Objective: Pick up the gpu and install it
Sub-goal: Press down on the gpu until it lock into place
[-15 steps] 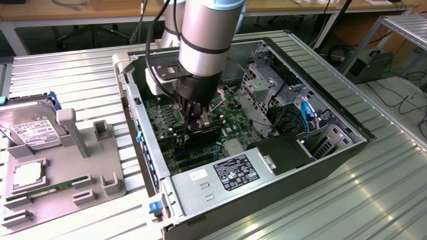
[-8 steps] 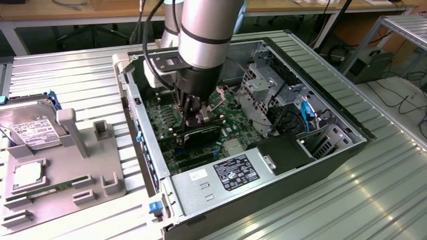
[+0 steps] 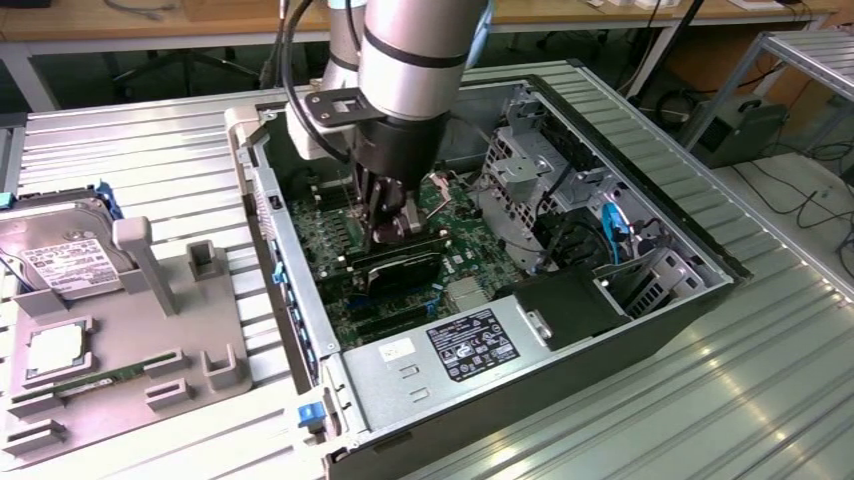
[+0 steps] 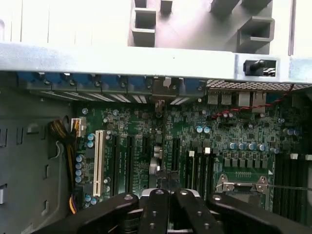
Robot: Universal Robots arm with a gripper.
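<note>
The gpu (image 3: 400,268), a dark card with a black fan face, stands on edge over the green motherboard (image 3: 320,232) inside the open computer case (image 3: 667,300). My gripper (image 3: 396,232) reaches down into the case and is shut on the card's upper edge. In the wrist view the black fingers (image 4: 156,209) are pressed together around the gpu (image 4: 158,168), which is seen edge-on and runs along the expansion slots toward the case's rear wall. Its pale bracket (image 4: 163,88) lies at the rear slot openings. How deep the card sits in its slot I cannot tell.
A white slot (image 4: 99,161) and black slots flank the card. The power supply (image 3: 467,345), the drive cage (image 3: 534,170) and blue cables (image 3: 614,228) crowd the case. On the exterior view's left, a grey fixture (image 3: 160,330) holds a hard drive (image 3: 60,265) and a green memory stick (image 3: 114,378).
</note>
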